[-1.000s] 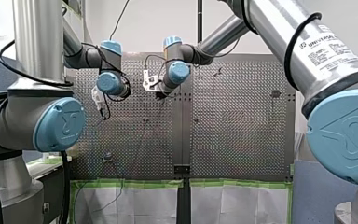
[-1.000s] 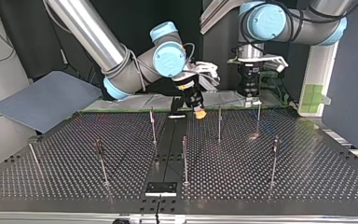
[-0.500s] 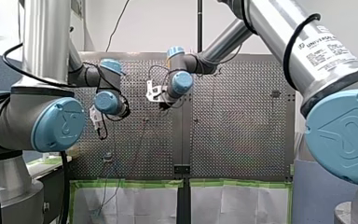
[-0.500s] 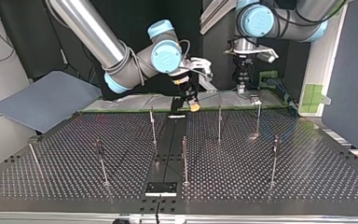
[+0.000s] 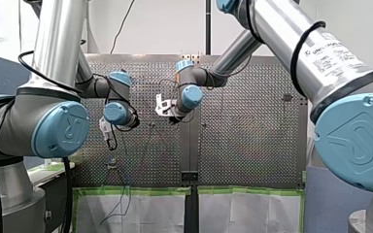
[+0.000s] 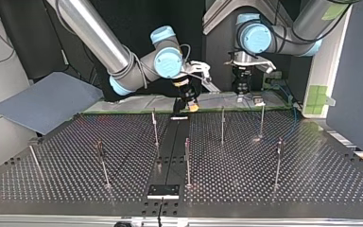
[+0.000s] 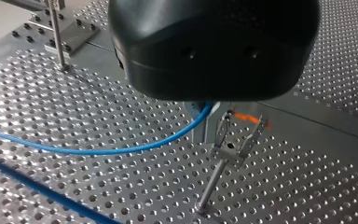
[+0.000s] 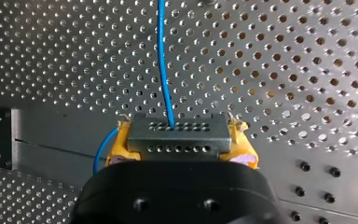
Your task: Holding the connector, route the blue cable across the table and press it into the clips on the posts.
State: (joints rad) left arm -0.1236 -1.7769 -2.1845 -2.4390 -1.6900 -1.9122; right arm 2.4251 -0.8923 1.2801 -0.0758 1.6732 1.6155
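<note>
The perforated metal table (image 6: 66,165) carries a small black plate (image 6: 163,191) at its edge. From the plate a dark unperforated strip (image 6: 172,142) runs across the middle. Thin upright posts (image 6: 187,161) stand to either side of the plate, one just behind it. Far beyond the plate, beside a clip-topped post (image 7: 213,182), the blue cable (image 7: 98,150) curves over the holes, seemingly hanging above them.

Blue cable (image 7: 121,150): one end hidden under the black housing of my left claw (image 6: 241,94); the other runs off the left wrist view's edge.
Connector (image 8: 177,131): lower face seemingly covered by my right claw (image 8: 181,144).
Front view: cable too thin to trace.
</note>
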